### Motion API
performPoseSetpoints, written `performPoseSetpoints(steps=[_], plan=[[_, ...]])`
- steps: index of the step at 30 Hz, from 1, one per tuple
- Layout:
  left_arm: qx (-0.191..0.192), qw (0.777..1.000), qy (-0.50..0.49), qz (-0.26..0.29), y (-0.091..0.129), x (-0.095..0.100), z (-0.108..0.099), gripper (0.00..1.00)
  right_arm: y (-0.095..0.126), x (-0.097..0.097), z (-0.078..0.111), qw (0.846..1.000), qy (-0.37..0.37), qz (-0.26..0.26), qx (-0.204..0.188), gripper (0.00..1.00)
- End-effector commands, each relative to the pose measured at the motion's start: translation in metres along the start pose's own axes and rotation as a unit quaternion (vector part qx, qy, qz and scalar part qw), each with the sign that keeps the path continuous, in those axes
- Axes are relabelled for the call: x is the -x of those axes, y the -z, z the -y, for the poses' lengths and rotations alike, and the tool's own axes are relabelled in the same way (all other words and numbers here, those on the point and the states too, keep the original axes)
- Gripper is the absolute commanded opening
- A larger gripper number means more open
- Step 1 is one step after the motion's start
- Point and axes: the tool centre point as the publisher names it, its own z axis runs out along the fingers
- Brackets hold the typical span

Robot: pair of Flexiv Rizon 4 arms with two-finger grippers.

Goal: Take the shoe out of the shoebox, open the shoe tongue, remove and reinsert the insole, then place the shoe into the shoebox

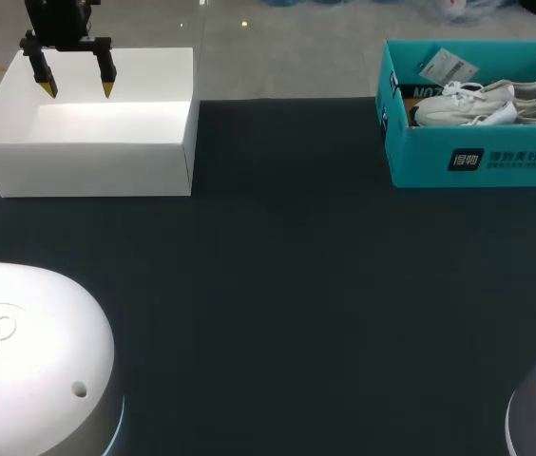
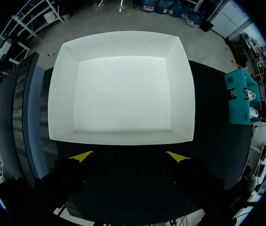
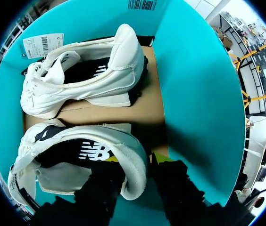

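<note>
The right gripper (image 3: 137, 158) is down inside the teal shoebox (image 3: 194, 94), astride the heel collar of the nearer white sneaker (image 3: 76, 155). One side of it is in the shoe's opening and the other is behind the heel. From here I cannot tell whether it has actually clamped on that heel. The sneaker stretches away from the gripper with its dark lining showing. Just ahead of it a second white sneaker (image 3: 86, 80) lies on the box's brown cardboard floor, heel on the same side. A hang tag (image 3: 42, 45) rests against the teal wall beyond that second shoe's toe.

The left gripper (image 2: 129, 157) hangs with its yellow tips spread wide and nothing between them. It is above the near wall of an open white box (image 2: 62, 94), whose pale inside lies ahead of and below it. Both boxes stand on the dark counter (image 1: 277, 304), with the shoebox well apart from the left gripper, off to its right.
</note>
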Motion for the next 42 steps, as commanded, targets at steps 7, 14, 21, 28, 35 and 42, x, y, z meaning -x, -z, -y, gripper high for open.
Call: performPoseSetpoints(steps=[7, 14, 21, 28, 35, 42], plan=[[0.000, 1.000, 0.000, 0.000, 0.000, 0.000, 0.000, 1.00, 0.001, 0.008, -0.010, 1.000, -0.012, 0.010, -0.021, 0.00], [0.000, 1.000, 0.000, 0.000, 0.000, 0.000, 0.000, 1.00, 0.007, 0.013, -0.012, 1.000, 0.009, 0.010, -0.003, 0.00], [0.000, 1.000, 0.000, 0.000, 0.000, 0.000, 0.000, 1.00, 0.026, 0.019, -0.017, 1.000, 0.022, 0.005, 0.010, 0.00], [0.000, 1.000, 0.000, 0.000, 0.000, 0.000, 0.000, 1.00, 0.053, 0.022, -0.034, 0.998, 0.045, 0.013, 0.031, 0.00], [0.000, 1.000, 0.000, 0.000, 0.000, 0.000, 0.000, 1.00, 0.089, 0.023, -0.036, 0.998, 0.056, 0.016, 0.032, 0.00], [0.000, 1.000, 0.000, 0.000, 0.000, 0.000, 0.000, 1.00, 0.134, 0.024, -0.030, 0.996, 0.077, 0.003, 0.051, 0.00]])
